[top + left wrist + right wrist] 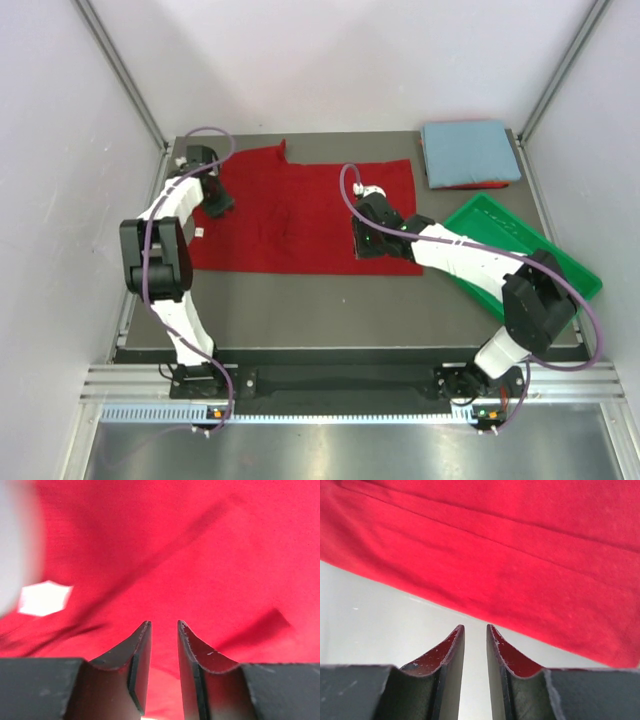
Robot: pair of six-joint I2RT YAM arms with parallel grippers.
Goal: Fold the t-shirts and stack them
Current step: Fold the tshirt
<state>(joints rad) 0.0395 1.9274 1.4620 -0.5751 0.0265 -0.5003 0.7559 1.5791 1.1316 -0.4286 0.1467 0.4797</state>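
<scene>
On the left, my left end effector (164, 622) sits low over the dark red t-shirt (290, 215). Its fingers are parted by a narrow gap, and I see no cloth pinched between them. The white neck label (44, 597) lies just to its left.

The shirt is spread flat across the middle of the worktop (330, 310), and its left edge runs close to the worktop's left rim. There is little room there, and the left arm's elbow already stands near the side wall. I judge that a wide outward swing could strike that wall. A careless close here could also catch only the top layer and drag a ridge into the cloth.

Further right, my right end effector (475, 626) hovers at the near hem, with the fingers slightly apart. I see bare worktop through the gap, so it holds nothing. If I close here I expect to miss the hem, and if I push forward I may wrinkle it.

The right forearm lies over the green tray (560, 265), so a low sweep could nudge the tray's rim.

At the far right corner, a folded light blue t-shirt (470, 150) rests on another red one (470, 186), well apart from the spread shirt. The best open room is the bare strip of worktop nearest me.
</scene>
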